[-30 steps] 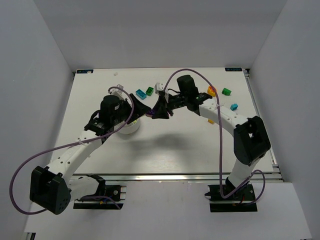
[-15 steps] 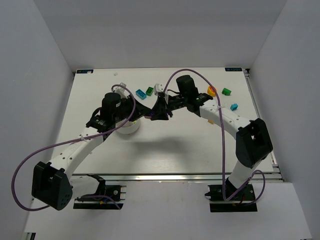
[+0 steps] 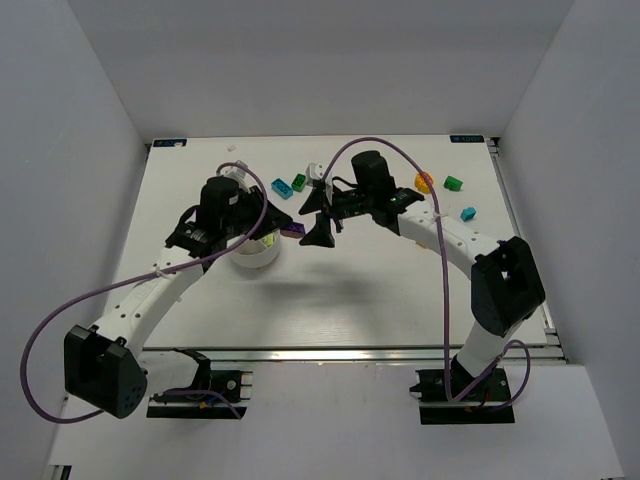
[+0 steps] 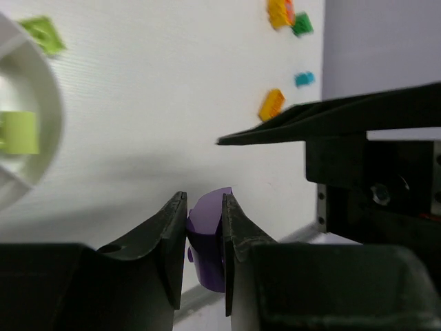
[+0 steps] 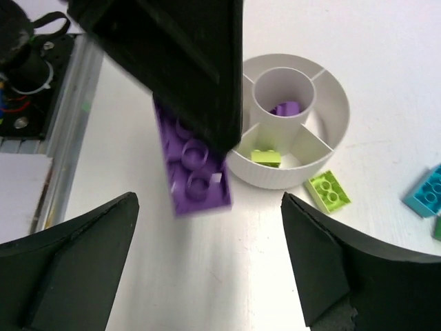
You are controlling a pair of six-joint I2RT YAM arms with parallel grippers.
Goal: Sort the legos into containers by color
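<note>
The left gripper (image 4: 203, 201) is clenched on a purple lego (image 4: 207, 238); its two fingers (image 4: 169, 234) press the brick's long sides, and the brick juts out past their tips; it is clear of the table (image 4: 151, 103). The right gripper (image 5: 207, 198) is released; its fingers (image 5: 76, 276) are spread wide, one on each side of the held brick, touching neither it nor the left fingers.

The bowl (image 5: 334, 93) sits just beyond the held lego as seen from the right fingers, and off to the side of the left fingers in the left wrist view. Its central round compartment (image 5: 258, 86) holds a second purple lego (image 5: 286, 108); the wedge compartment (image 5: 293, 162) nearest the right fingers holds a lime lego (image 5: 265, 157), lying flat on the floor of the wedge. Another lime lego (image 5: 329, 191) lies on the table just outside the bowl's wall, ahead of the right gripper's right-hand finger.

Well ahead of the left fingers lie an orange lego (image 4: 271, 103) and a cyan lego (image 4: 303, 78); farther out, a second orange lego (image 4: 279, 10) and a green lego (image 4: 301, 24) lie just beside each other.
</note>
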